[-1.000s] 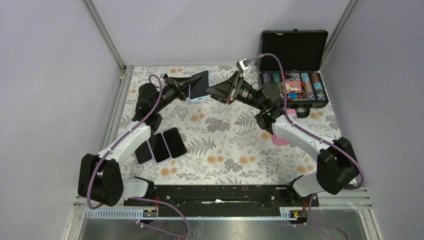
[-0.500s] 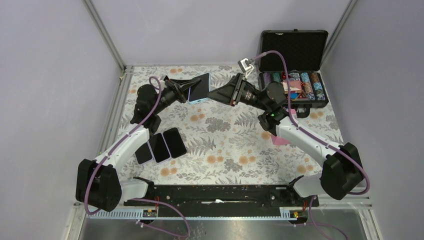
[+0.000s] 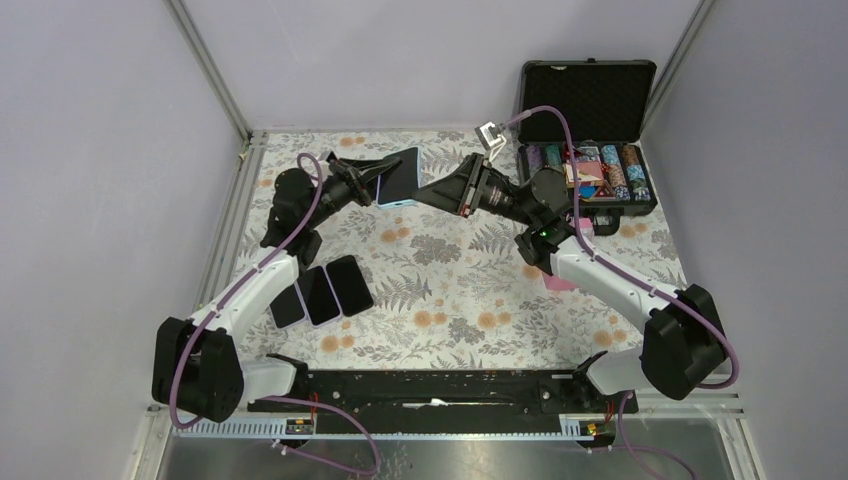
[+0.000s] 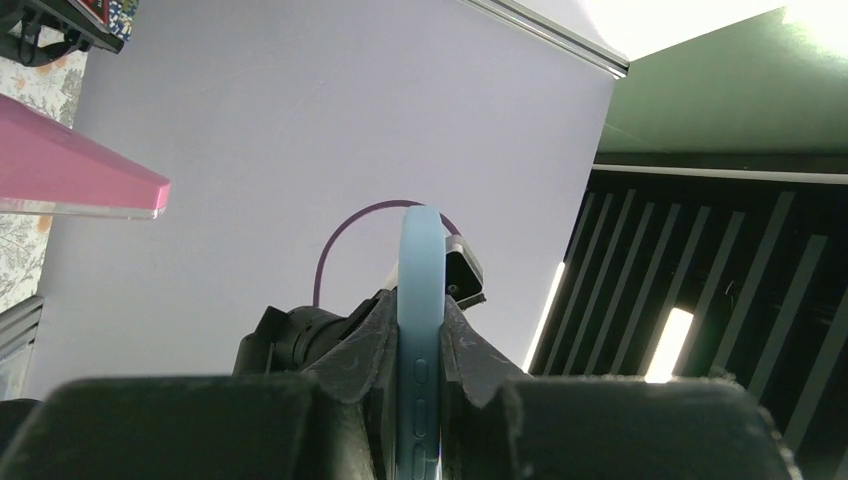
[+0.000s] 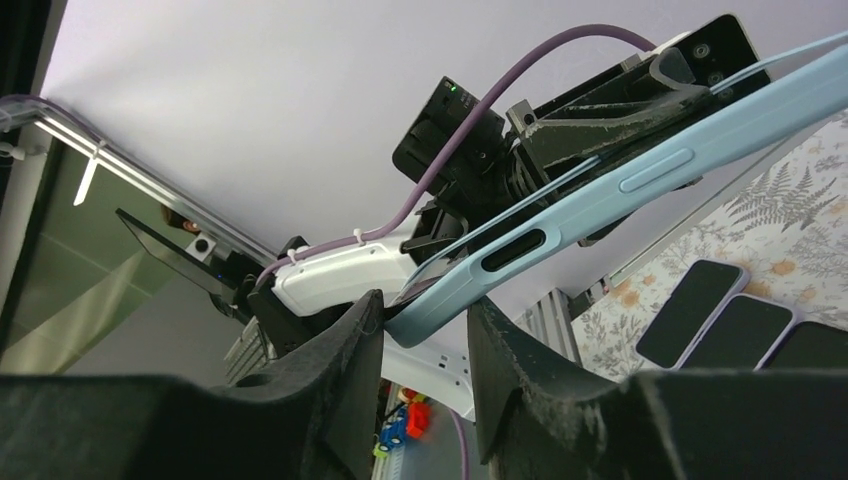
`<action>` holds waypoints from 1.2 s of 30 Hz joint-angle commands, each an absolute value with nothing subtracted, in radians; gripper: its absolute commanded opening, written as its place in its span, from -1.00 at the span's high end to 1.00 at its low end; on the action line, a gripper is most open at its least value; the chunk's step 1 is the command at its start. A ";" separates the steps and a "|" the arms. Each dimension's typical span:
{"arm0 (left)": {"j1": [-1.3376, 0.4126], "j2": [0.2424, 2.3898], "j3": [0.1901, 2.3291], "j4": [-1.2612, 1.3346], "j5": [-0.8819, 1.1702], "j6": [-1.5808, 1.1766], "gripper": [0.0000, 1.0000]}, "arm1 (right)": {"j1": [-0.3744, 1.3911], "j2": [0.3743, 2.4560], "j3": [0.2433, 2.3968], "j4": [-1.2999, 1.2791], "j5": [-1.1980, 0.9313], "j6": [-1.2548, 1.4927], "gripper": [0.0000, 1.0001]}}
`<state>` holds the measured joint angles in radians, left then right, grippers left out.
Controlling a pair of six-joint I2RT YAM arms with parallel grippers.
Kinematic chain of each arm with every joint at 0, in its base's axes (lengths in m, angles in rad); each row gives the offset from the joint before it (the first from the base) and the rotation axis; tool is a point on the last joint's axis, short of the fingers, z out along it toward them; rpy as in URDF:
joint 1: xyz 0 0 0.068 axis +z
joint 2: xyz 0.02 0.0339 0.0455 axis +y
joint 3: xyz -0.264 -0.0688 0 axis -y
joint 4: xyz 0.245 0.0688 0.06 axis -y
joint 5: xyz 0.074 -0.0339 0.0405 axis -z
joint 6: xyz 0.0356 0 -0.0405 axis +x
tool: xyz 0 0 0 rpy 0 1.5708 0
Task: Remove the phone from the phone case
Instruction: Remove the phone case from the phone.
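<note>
Walls (image 3: 90,150): plain lilac, on 3 sides.
Tablecloth (image 3: 450,290): floral, centre frame.
Posts (image 3: 208,70): 2 aluminium, upper corners.

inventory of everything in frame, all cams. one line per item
phone in case: 1, dark screen, light blue case, held off the table at far centre
bare phones: 3, dark, side by side on the cloth beside the left arm
chip case: 1, black, lid open, far right corner
chips: count unclear, mixed colours, in rows inside the chip case
pink tall box: 1, on the cloth, partly under the right arm
tablecloth: 1, floral, covers the table
left gripper: shut on the case's edge
right gripper: straddles the case's corner; grip unclear
</note>
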<state>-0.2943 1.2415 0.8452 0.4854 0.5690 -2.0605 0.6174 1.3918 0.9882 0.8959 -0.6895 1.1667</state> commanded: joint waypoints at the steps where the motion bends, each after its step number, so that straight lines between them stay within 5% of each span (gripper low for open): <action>1: -0.295 1.236 0.896 0.505 0.561 -2.319 1.00 | 0.634 1.376 0.999 0.972 -0.703 1.031 0.37; 15: -0.295 1.190 0.922 0.376 0.554 -2.290 1.00 | 0.633 1.347 0.951 0.875 -0.649 0.624 0.84; 23: -0.295 1.207 0.959 0.444 0.539 -2.290 1.00 | 0.633 1.431 0.936 1.016 -0.646 0.817 1.00; 25: -0.295 1.211 0.972 0.445 0.529 -2.266 1.00 | 0.632 1.447 0.924 1.052 -0.652 0.887 0.87; 31: -0.282 1.262 1.008 0.546 0.505 -2.232 1.00 | 0.636 1.387 0.882 1.009 -0.566 1.008 -0.36; 36: -0.274 1.289 1.047 0.532 0.501 -2.138 1.00 | 0.642 1.326 0.914 1.039 -0.555 1.049 -0.51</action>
